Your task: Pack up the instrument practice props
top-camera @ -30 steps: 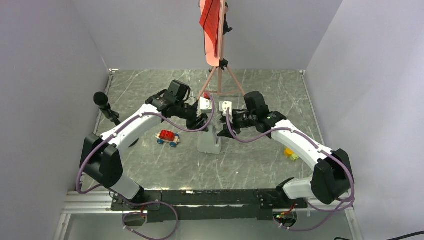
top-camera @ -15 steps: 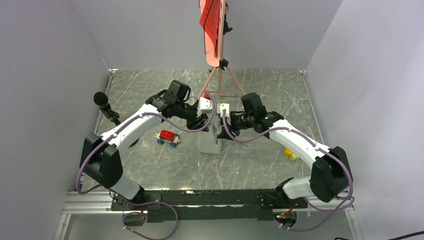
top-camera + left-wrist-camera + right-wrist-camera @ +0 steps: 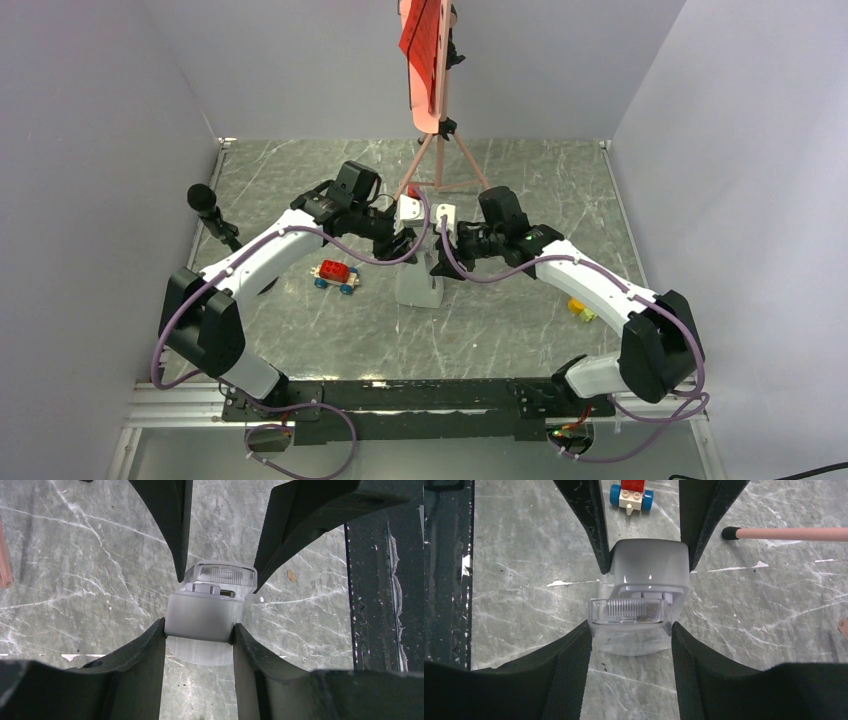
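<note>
The grey-white wedge metronome (image 3: pixel 420 287) stands upright mid-table between both grippers. My left gripper (image 3: pixel 404 246) is shut on its grey body (image 3: pixel 202 620); both fingers (image 3: pixel 150 650) press its sides. My right gripper (image 3: pixel 441 262) comes from the other side, its fingers (image 3: pixel 574 655) touching both ends of the clear front cover (image 3: pixel 631 612). The salmon-pink music stand (image 3: pixel 428 95) stands at the back on tripod legs (image 3: pixel 440 170), with the red sheet (image 3: pixel 420 30) on its desk. One leg shows in the right wrist view (image 3: pixel 784 533). The clear stick is not in view.
A small red toy car with blue wheels (image 3: pixel 335 273) sits left of the metronome, also in the right wrist view (image 3: pixel 630 492). A black microphone (image 3: pixel 205 200) stands at the far left. A yellow-green piece (image 3: pixel 582 308) lies at the right. Grey walls enclose the table.
My right gripper has moved only slightly left, still around the metronome's front. The left gripper has stayed on the metronome, which has not moved.
</note>
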Robot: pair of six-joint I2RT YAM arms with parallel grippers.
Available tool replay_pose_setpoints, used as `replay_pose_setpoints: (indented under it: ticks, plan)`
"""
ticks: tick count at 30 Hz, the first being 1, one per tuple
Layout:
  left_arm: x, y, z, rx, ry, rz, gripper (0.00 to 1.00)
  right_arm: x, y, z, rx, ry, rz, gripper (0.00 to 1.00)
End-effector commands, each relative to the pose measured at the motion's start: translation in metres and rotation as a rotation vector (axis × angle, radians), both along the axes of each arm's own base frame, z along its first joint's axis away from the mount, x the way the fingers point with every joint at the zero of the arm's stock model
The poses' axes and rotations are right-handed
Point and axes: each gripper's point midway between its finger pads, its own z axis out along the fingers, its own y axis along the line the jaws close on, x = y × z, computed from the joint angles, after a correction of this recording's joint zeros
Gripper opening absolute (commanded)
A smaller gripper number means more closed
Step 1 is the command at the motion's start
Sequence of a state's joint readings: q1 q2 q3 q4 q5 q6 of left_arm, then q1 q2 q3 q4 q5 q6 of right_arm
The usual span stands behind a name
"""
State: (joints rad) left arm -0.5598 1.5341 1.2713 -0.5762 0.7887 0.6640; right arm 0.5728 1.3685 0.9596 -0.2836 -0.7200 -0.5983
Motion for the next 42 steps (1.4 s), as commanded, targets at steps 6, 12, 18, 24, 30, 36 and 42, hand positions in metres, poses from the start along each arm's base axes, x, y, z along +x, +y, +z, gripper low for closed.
replay_pose_setpoints:
  ticks: [6, 12, 18, 24, 30, 36, 42]
  plan:
    - [-0.004, 0.003, -0.005, 0.012, 0.023, 0.018, 0.01, -0.009, 0.0, -0.018, 0.003, 0.103, -0.028, 0.0]
    - [-0.003, 0.002, -0.006, 0.012, 0.02, 0.018, 0.01, -0.012, -0.004, -0.025, -0.024, 0.076, -0.011, 0.0]
    - [-0.004, 0.002, -0.009, 0.01, 0.024, 0.013, 0.01, -0.006, -0.005, -0.034, -0.051, 0.047, -0.04, 0.0]
    - [-0.008, 0.003, -0.014, 0.01, 0.029, 0.007, 0.01, -0.009, -0.003, -0.042, -0.051, 0.056, -0.01, 0.0]
    - [-0.007, 0.002, -0.015, 0.003, 0.015, 0.001, 0.01, -0.026, 0.004, -0.045, -0.044, 0.135, 0.093, 0.0]
    - [-0.006, 0.001, -0.015, -0.003, 0.007, -0.002, 0.01, -0.021, 0.007, -0.048, -0.069, 0.164, 0.073, 0.0]
    - [-0.007, 0.005, -0.017, -0.004, -0.011, 0.017, 0.01, -0.013, -0.002, -0.055, -0.14, 0.177, -0.014, 0.0]
